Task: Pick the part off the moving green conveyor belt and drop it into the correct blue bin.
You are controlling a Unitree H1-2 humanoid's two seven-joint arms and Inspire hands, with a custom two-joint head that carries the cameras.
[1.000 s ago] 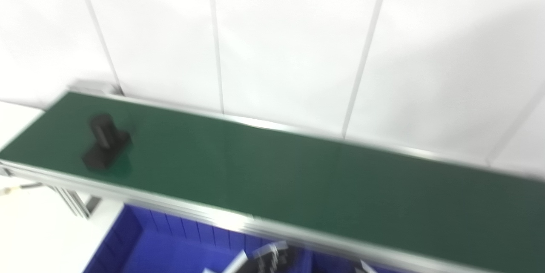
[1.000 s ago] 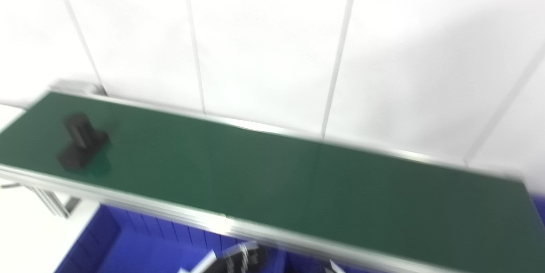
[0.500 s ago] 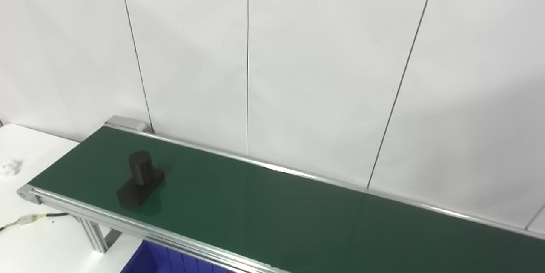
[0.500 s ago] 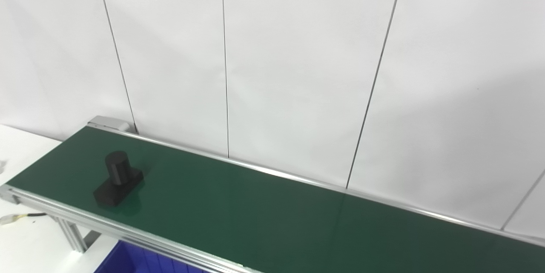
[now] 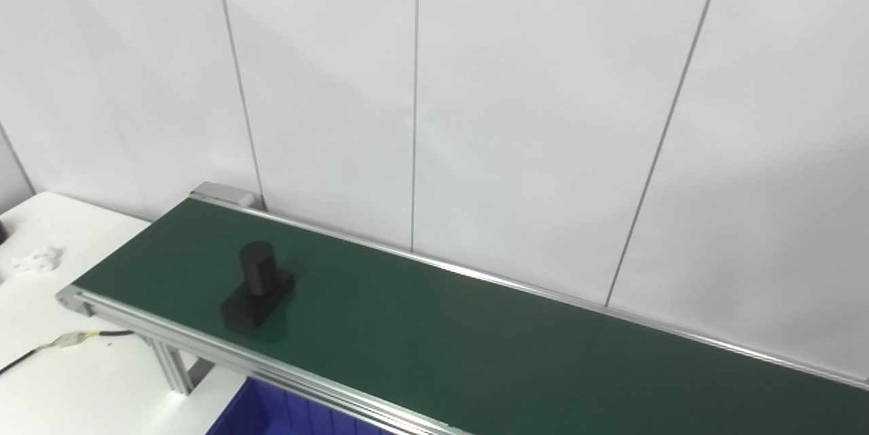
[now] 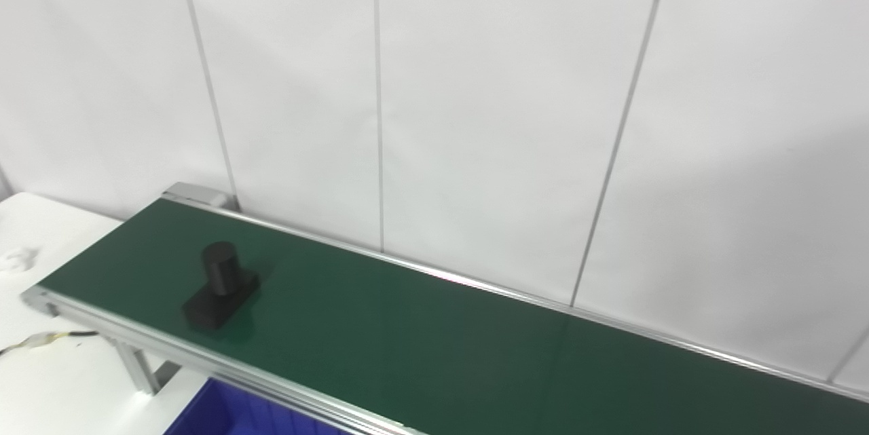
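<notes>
I count one black part (image 5: 257,286) on one green conveyor belt (image 5: 475,347). One blue bin (image 5: 271,414) shows, only a corner of it, at the lower edge below the belt. On the white table (image 5: 41,381) I count one small white object (image 5: 35,260) and one cable (image 5: 61,341). Neither of my hands is in sight.

The part (image 5: 257,286) sits on the conveyor belt (image 5: 475,347) near its left end, a wall (image 5: 529,116) stands behind, and a bin (image 5: 271,414) lies in front, below.
</notes>
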